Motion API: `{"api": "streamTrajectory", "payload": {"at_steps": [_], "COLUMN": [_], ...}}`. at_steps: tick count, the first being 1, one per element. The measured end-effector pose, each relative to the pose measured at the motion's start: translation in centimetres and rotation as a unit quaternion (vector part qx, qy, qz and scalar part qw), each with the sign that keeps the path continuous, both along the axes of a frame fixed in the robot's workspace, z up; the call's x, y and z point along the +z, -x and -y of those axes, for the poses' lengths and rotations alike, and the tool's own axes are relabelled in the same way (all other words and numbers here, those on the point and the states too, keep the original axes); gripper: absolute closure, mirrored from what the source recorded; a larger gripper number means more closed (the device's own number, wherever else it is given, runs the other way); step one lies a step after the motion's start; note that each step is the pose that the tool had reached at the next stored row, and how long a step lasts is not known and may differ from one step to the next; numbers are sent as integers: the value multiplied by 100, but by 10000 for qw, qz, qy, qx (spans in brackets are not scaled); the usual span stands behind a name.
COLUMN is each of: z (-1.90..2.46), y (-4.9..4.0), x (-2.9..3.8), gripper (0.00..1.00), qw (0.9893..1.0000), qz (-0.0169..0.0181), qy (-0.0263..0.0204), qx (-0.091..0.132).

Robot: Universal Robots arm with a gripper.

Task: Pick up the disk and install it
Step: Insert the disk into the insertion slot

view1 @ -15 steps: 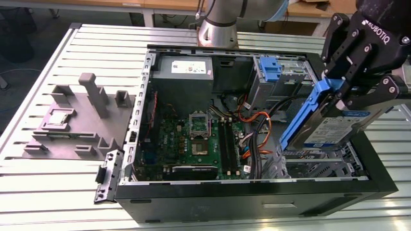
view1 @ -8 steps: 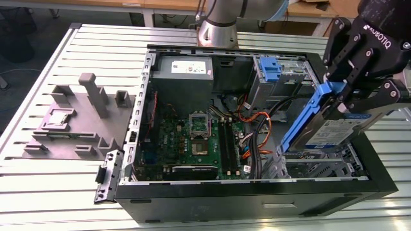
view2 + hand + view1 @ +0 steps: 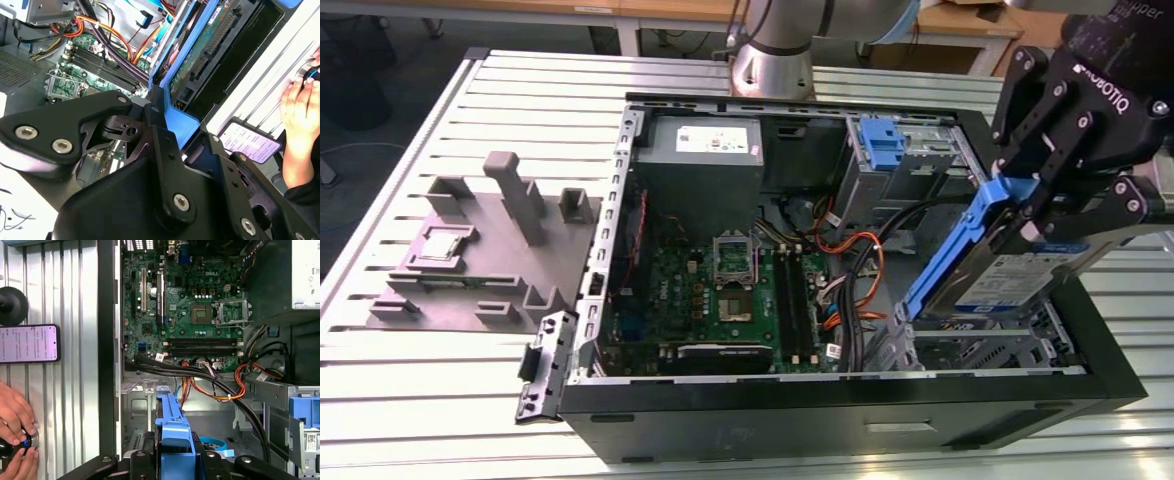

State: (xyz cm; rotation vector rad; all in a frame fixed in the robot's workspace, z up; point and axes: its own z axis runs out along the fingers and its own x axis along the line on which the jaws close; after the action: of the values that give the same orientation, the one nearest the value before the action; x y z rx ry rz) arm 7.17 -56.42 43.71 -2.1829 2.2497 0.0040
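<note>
Tool clamped on the disk over the open case.

The tool (image 3: 1047,215) is closed on the disk (image 3: 1007,280), gripping its blue frame at the upper end. The disk hangs tilted, its lower end dipping towards the metal bay (image 3: 961,350) at the exterior view's right of the case (image 3: 854,385), seemingly angled to slide in clear of the cables (image 3: 861,270). A hand (image 3: 15,415) rests on the worktop (image 3: 454,400) beside the case.

A wide silver metal table (image 3: 440,110) with long parallel grooves carries the whole scene, and its ribbed top (image 3: 75,415) also appears in the first wrist view. Behind it there is a dark grey floor (image 3: 454,35). A light wooden desk on white legs (image 3: 654,10) stands further back, in even light.
</note>
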Motion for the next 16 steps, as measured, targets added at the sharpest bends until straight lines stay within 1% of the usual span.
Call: {"api": "streamTrajectory", "payload": {"at_steps": [11, 16], "z": [9, 9], "y": [-2, -1], "x": [-70, -72], "gripper": [64, 64], "qw": [10000, 10000], "qz": [0, 0], "qy": [0, 0], "qx": [-10, -11]}}
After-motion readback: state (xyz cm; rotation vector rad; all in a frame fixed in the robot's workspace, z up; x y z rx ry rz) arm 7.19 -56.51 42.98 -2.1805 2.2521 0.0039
